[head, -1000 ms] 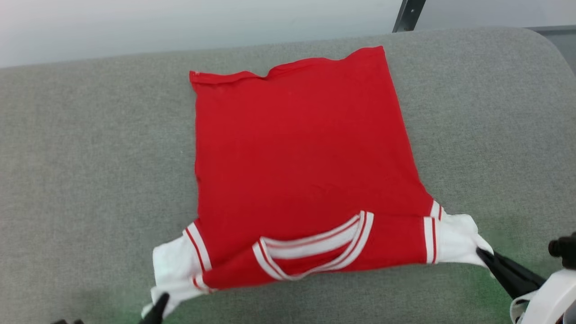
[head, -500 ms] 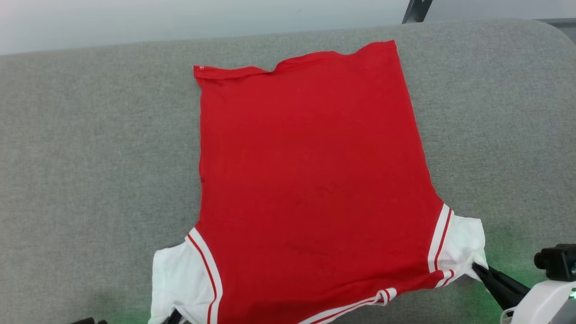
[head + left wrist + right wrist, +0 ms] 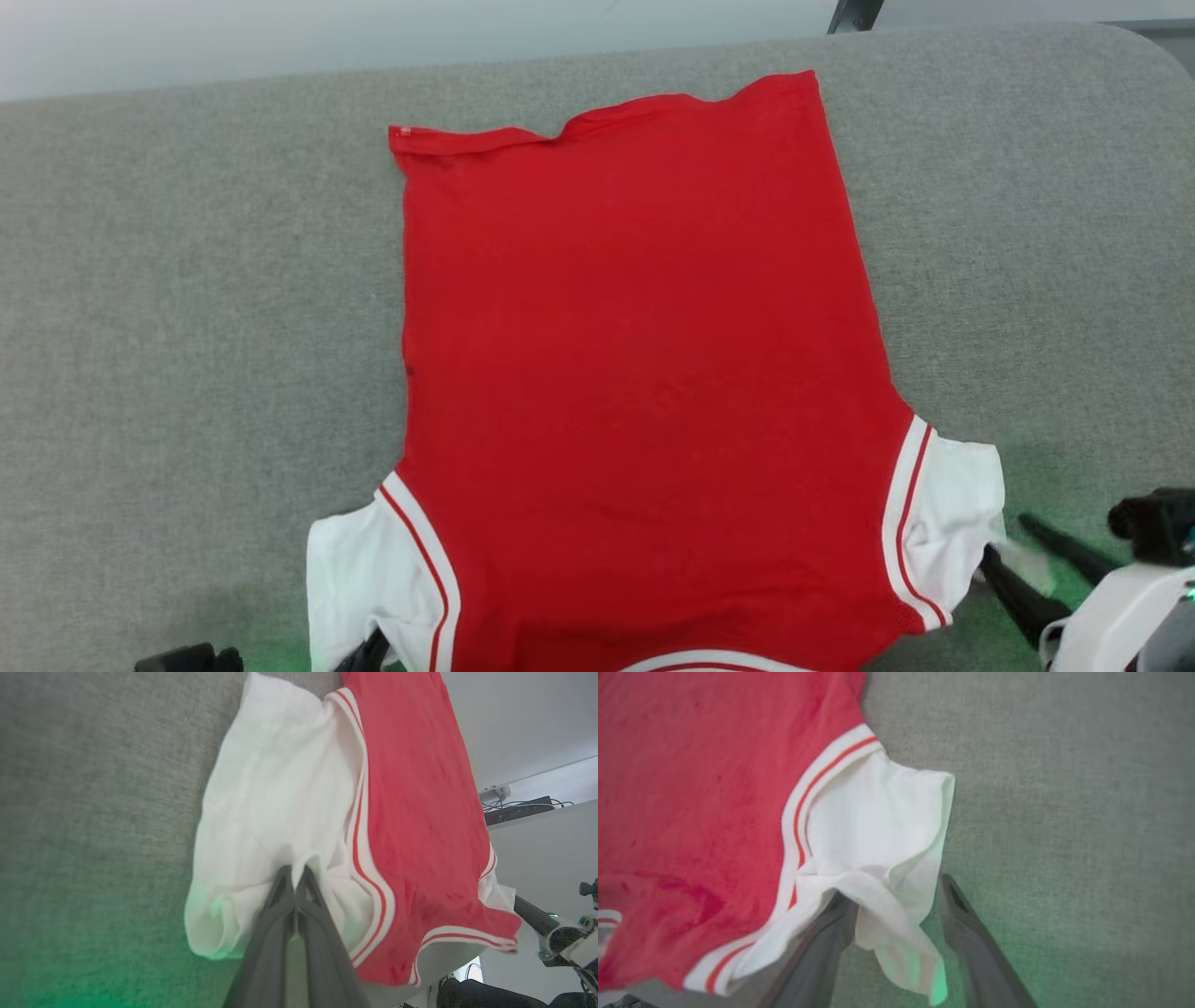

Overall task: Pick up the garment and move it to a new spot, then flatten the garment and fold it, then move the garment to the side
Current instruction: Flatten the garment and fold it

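Observation:
The garment (image 3: 635,373), a red jersey with white sleeves, lies spread flat on the grey padded table (image 3: 187,280), plain red side up, hem at the far end. Its collar end reaches the near edge at the bottom of the head view. My left gripper (image 3: 369,653) is shut on the white left sleeve (image 3: 280,802), fingertips pinching a fold of it (image 3: 294,875). My right gripper (image 3: 1008,539) stands open at the right sleeve (image 3: 952,504). In the right wrist view a loose flap of that sleeve (image 3: 887,858) hangs between the spread fingers (image 3: 893,889).
Bare grey table surface lies to the left, right and far side of the jersey. A dark post (image 3: 854,14) rises behind the far edge. The left wrist view shows a pale wall and a shelf with cables (image 3: 514,812) beyond the table.
The right gripper has opened and let go of the right sleeve. The jersey was drawn toward the near edge and now lies flatter, its folded-over collar part gone from view.

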### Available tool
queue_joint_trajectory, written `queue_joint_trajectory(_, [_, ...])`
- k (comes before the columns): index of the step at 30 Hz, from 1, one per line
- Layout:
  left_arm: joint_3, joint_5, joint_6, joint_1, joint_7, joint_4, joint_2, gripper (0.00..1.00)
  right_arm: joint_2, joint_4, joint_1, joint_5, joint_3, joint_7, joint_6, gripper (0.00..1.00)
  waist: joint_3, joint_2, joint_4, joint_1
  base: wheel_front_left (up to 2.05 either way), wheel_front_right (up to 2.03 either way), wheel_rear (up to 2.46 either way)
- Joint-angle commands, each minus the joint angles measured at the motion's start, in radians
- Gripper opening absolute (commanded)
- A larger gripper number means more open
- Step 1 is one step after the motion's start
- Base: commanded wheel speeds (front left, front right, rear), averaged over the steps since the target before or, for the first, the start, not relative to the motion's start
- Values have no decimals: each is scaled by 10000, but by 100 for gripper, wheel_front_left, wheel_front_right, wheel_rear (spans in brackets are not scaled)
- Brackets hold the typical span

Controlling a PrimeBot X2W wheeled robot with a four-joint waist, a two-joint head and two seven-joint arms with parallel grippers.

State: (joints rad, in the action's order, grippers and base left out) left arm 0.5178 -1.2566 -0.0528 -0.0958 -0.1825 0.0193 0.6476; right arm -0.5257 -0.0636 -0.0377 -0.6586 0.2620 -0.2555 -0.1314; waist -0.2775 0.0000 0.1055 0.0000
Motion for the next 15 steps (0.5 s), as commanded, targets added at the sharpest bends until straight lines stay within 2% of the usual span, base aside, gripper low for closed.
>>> queue_joint_trajectory(1, [47,104,51,113,-16,20,-62,0,-111,267,-125,120,-272,-94,14,100,-18,0,24,0,0,0,0])
queue_joint_trajectory(8, [191,373,86,399,37,-138,-136,0,-594,2003,-109,70,-1876,-1024,12,100,-174,0,-167,0,0,0,0])
queue_joint_trajectory(12, [361,578,143,817,204,-256,-265,0,-924,2724,-1073,-199,-2265,-2013,14,100,-466,0,-498,0,0,0,0])
queue_joint_trajectory(15, [513,812,151,1247,369,-376,-362,0,-1110,2466,-2435,-464,-2106,-2855,14,100,-846,0,-846,0,0,0,0])
